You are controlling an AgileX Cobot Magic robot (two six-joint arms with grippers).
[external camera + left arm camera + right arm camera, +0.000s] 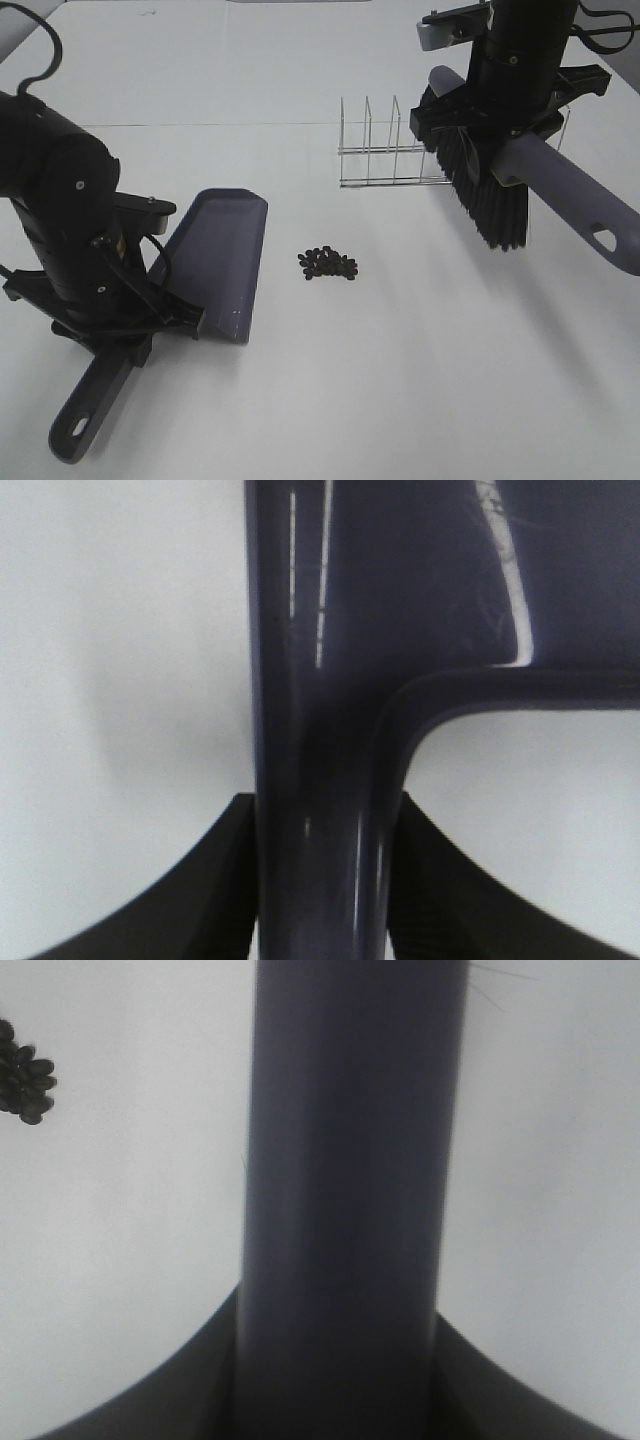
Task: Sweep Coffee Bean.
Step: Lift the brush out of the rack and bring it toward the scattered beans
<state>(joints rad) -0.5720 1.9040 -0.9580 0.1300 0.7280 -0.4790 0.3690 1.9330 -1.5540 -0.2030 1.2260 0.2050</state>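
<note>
The coffee beans (327, 265) lie in a small dark cluster on the white table, mid-view; part of the cluster shows in the right wrist view (22, 1075). The grey-purple dustpan (222, 260) rests left of the beans, its open edge toward them. My left gripper (125, 330) is shut on the dustpan's handle (320, 830). My right gripper (505, 130) is shut on the handle (350, 1210) of the brush (480, 185), held in the air to the upper right of the beans, black bristles pointing down.
A wire rack (385, 150) stands on the table behind the beans, just left of the brush bristles. The brush handle (590, 205) sticks out toward the right edge. The dustpan handle (85, 415) points toward the front left.
</note>
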